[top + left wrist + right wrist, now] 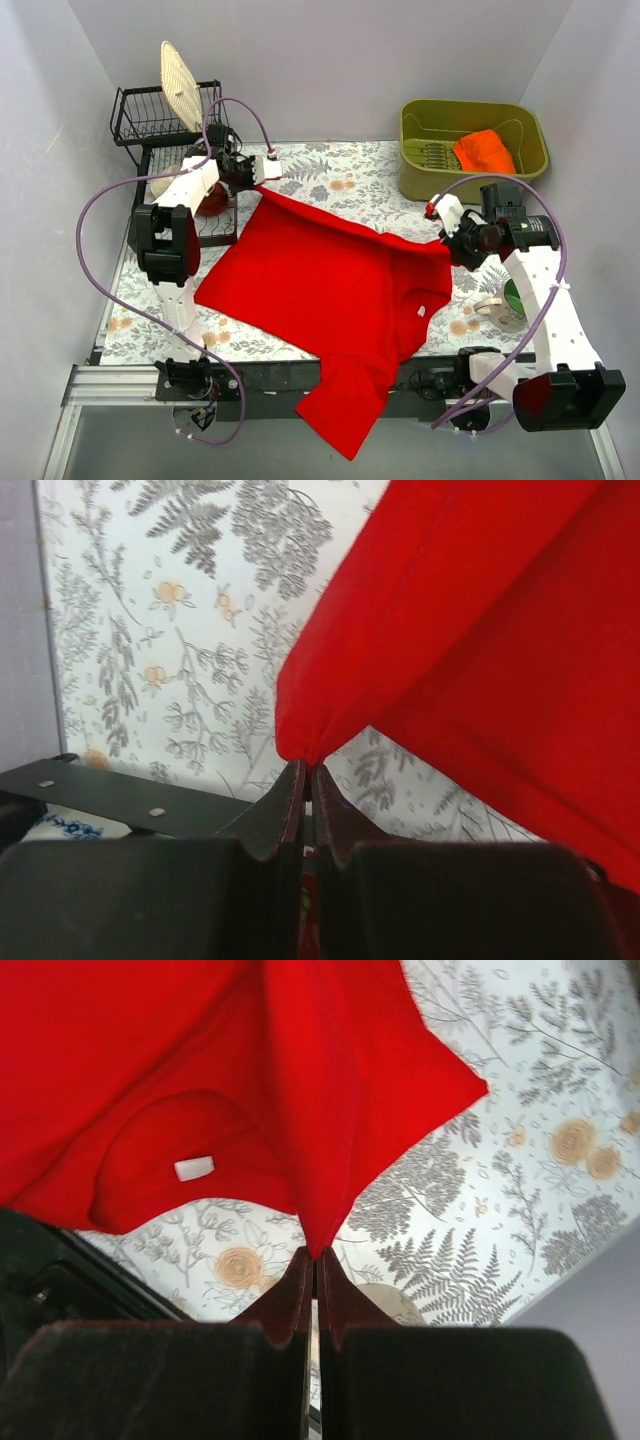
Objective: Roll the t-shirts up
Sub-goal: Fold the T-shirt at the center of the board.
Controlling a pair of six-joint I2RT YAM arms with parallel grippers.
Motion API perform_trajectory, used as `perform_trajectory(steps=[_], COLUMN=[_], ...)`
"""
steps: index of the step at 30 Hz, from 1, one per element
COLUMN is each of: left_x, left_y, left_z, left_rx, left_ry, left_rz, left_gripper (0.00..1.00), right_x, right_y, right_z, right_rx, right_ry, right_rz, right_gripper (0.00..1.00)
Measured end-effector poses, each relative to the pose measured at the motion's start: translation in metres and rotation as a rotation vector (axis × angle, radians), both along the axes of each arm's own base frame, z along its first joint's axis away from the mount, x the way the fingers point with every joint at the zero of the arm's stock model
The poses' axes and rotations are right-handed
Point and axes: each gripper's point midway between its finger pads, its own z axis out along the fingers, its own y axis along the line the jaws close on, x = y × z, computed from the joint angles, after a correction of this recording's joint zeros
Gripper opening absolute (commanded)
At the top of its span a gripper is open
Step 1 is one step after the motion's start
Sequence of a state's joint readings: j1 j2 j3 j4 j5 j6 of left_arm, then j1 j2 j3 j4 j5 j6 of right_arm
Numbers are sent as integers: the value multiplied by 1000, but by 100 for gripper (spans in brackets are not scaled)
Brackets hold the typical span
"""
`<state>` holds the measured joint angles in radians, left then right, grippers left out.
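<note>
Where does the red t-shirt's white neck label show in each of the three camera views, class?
Top external: white neck label right of centre, inside the collar of the red t-shirt.
Left wrist: not in it; only a shirt corner pinched in the left gripper.
Right wrist: left of centre, inside the collar.
Shared landmark: the floral tablecloth, seen beside the shirt in all three.

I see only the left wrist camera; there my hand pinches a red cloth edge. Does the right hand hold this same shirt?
Observer: Yes, the right hand is shut on another corner of the red t-shirt.
Operator: Does the shirt lie fully on the table?
Observer: No, its near part hangs over the table's front edge.
Operator: Is there another shirt?
Observer: An orange bundle lies in the green tub, far right.
</note>
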<state>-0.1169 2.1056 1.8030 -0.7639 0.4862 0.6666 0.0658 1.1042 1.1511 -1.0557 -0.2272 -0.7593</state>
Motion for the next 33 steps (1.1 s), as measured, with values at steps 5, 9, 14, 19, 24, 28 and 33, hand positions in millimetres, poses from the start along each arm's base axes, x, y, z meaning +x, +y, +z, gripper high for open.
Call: perform_trajectory(steps=[5,9,14,19,24,28,33], left_x=[-25,-43,-55,-63,-72,-78,-79], left_y=[8,12,18,24,29,33,36], left_z=[-9,-20,-28,-32,-35,-37,-39], left_rx=[42,68,109,147,179,198,220], left_ry=[48,97,134,161,195,215,215], left_rz=[-40,-66,-87,-103,-120,-131,-134], left_gripper=[0,0,0,0,0,0,0], right_x=[-24,-39,-53,-64,-77,-86,-103], right_y=[17,25,32,38,45,51,61], right_z=[-5,-10,-17,-20,-21,-24,-33], right_rx=[15,25,31,44,62,72,73], right_ry=[45,82,126,163,203,227,285], right_rz=[98,150,197,237,278,318,386], right_gripper=[1,1,1,1,1,1,1])
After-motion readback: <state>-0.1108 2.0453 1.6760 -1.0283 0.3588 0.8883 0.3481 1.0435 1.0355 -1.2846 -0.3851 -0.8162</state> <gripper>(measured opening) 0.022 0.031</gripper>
